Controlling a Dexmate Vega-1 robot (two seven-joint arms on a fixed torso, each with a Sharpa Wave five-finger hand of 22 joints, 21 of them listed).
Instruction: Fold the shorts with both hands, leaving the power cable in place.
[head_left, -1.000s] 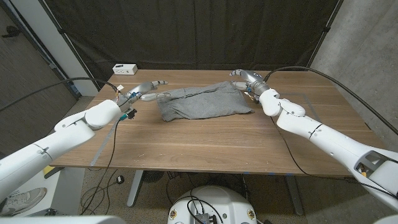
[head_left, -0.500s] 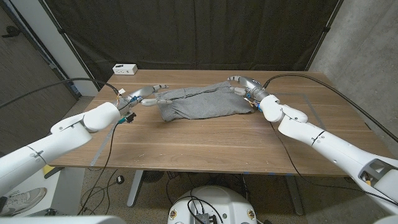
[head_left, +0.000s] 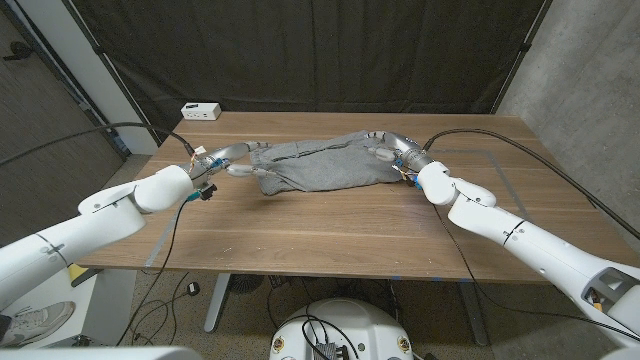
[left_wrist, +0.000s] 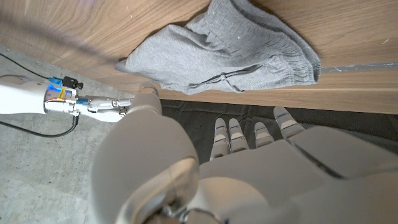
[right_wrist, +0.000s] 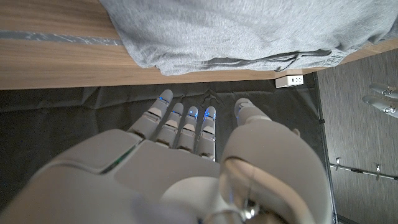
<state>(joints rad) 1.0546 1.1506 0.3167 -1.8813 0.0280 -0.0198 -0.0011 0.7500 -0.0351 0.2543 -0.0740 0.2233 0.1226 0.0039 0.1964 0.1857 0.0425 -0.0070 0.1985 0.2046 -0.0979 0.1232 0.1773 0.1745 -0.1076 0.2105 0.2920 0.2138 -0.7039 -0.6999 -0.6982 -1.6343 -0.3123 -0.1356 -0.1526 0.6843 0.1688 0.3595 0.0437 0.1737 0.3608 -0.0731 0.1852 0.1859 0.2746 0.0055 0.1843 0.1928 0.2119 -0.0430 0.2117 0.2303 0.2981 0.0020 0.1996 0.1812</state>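
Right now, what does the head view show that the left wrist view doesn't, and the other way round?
The head view takes in the whole table, both arms and a white box near its far left corner. The left wrist view gives the drawstring close up. Both show the grey shorts with the left hand and right hand at opposite ends.
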